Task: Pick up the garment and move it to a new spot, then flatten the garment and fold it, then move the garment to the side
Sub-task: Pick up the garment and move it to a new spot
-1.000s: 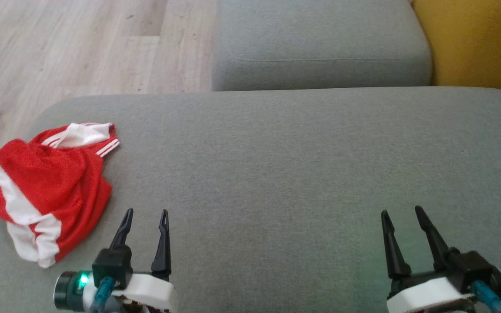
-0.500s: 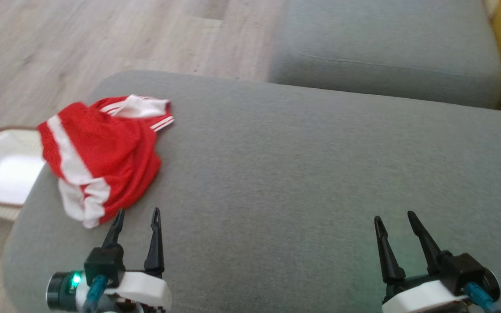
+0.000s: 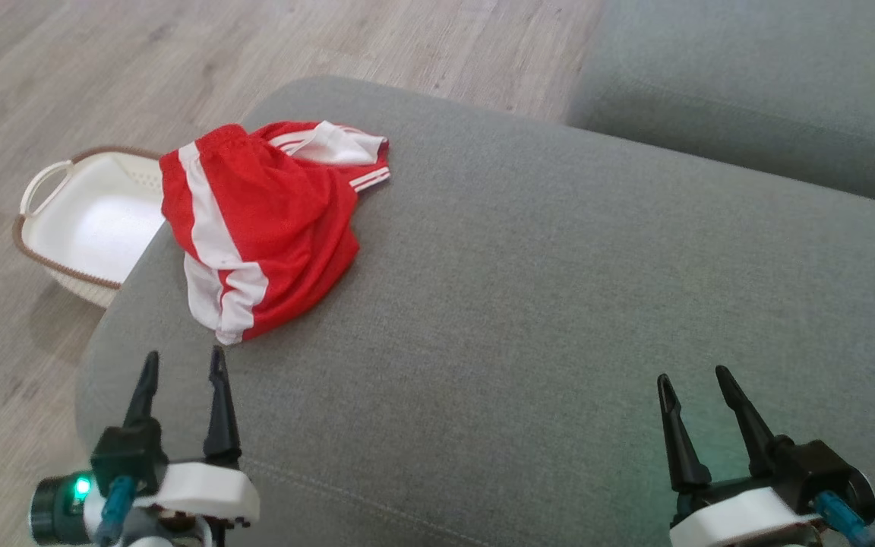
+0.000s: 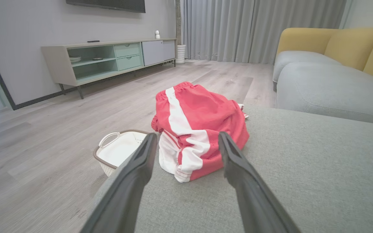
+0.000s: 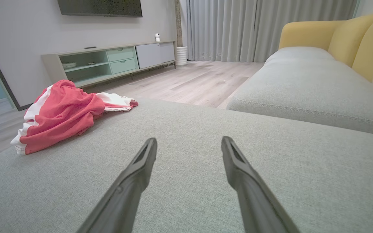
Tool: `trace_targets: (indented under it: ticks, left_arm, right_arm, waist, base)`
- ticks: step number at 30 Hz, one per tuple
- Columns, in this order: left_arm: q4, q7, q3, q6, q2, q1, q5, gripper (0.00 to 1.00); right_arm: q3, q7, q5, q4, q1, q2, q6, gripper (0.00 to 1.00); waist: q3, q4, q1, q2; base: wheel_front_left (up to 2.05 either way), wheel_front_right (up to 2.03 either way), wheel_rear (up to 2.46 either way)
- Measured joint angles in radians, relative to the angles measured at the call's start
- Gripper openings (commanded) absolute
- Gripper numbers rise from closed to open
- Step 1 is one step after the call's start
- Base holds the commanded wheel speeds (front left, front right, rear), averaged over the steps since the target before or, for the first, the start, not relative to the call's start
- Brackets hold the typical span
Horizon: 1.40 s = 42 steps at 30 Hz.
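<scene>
A crumpled red garment (image 3: pixel 270 220) with white stripes lies at the far left corner of the grey sofa cushion (image 3: pixel 544 319). In the left wrist view the garment (image 4: pixel 199 129) sits straight ahead, just beyond the fingertips. My left gripper (image 3: pixel 183 363) is open and empty, low over the cushion's near left edge, a short way in front of the garment's hem. My right gripper (image 3: pixel 692 377) is open and empty too, over the cushion's near right part, far from the garment (image 5: pixel 63 113), which shows to its left.
A white basket (image 3: pixel 84 220) with a brown rim stands on the wooden floor, left of the cushion and partly under the garment's edge. A second grey cushion (image 3: pixel 772 99) lies beyond at the right. A yellow backrest (image 5: pixel 351 35) and a low cabinet (image 4: pixel 108 60) are farther off.
The head camera has swung left, so the garment and cushion shift right in view and the basket appears. My left gripper now sits nearer the cushion's left edge. Both grippers stay open.
</scene>
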Motion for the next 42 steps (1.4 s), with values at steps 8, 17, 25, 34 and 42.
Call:
trace_targets:
  ticks: [8,17,25,34,42]
  left_arm:
    - [-0.022,0.0,0.047,-0.016,0.016,-0.044,0.0,1.0]
    - [0.138,-0.007,0.112,-0.102,0.142,-0.466,-0.011,1.0]
    - [0.595,0.162,0.142,-0.164,0.18,-0.832,-0.087,1.0]
    - [0.943,0.309,0.2,-0.173,0.205,-0.95,-0.165,1.0]
    - [0.985,0.102,0.196,-0.19,0.214,-0.994,-0.167,0.0]
  right_arm:
    - [-0.002,0.0,-0.022,-0.002,-0.025,0.0,0.0,1.0]
    - [0.007,0.0,-0.084,-0.008,-0.132,-0.048,0.0,1.0]
    - [0.009,0.0,-0.088,-0.024,-0.207,-0.115,0.0,1.0]
    - [0.013,0.0,-0.088,-0.034,-0.256,-0.125,0.0,1.0]
    - [0.006,0.0,-0.088,-0.031,-0.256,-0.123,0.0,1.0]
  waist:
    - [0.065,0.0,0.0,0.0]
    - [0.212,-0.051,0.0,0.0]
    - [0.361,-0.106,0.0001,0.0]
    - [0.443,-0.184,0.0002,-0.0001]
    - [0.43,-0.19,0.0002,0.0]
  base:
    - [0.0,0.0,0.0]
    - [0.0,0.0,0.0]
    - [0.0,0.0,0.0]
    - [0.0,0.0,0.0]
    - [0.0,0.0,0.0]
